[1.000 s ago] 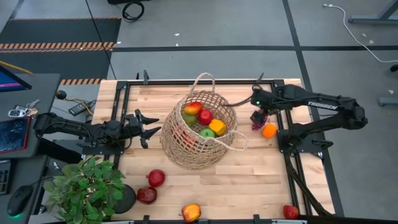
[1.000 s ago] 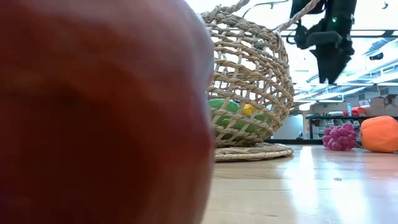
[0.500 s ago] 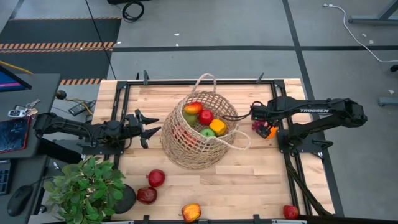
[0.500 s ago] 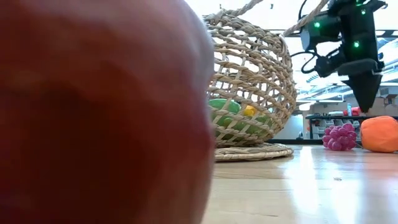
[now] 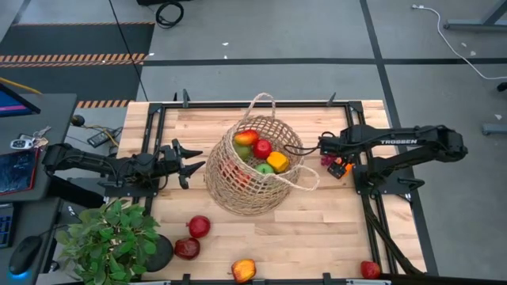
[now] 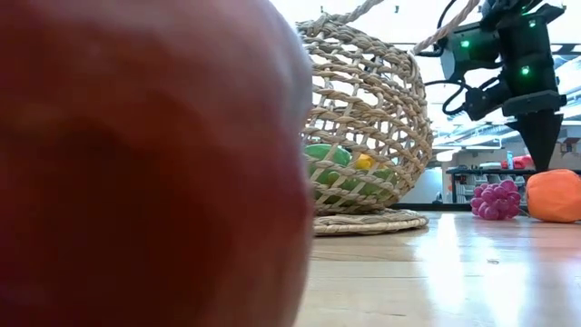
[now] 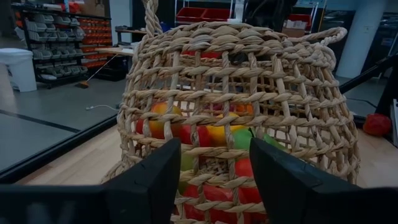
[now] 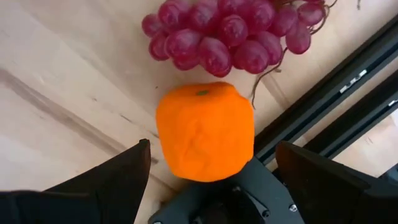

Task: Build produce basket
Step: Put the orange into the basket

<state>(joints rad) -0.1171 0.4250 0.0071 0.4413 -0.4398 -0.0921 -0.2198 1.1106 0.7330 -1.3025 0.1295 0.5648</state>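
The tan wicker basket [image 5: 253,168] sits tilted at the table's middle, its mouth turned up and to the right, with one loop handle [image 6: 368,221] sticking out above the wood. It holds red, green, yellow and orange produce [image 5: 264,154]. An orange [image 8: 205,132] and a purple grape bunch [image 8: 227,31] lie on the table right of the basket. My right gripper [image 8: 212,148] hangs open over the orange, pointing down, one finger on either side and clear of it. My left gripper [image 5: 192,162] stands open and level by the basket's left wall [image 7: 242,112].
Loose red fruits lie near the front edge [image 5: 199,226] [image 5: 187,248] [image 5: 244,270] [image 5: 369,269]; one fills the left of the low view [image 6: 145,163]. A potted plant [image 5: 111,241] stands at the front left. A black frame rail [image 8: 336,81] runs beside the orange.
My right gripper has come down and toward the table's right, from beside the basket's rim to a place over the orange, and has tipped to point more steeply down. It has stayed open. The orange, grapes and basket have not moved.
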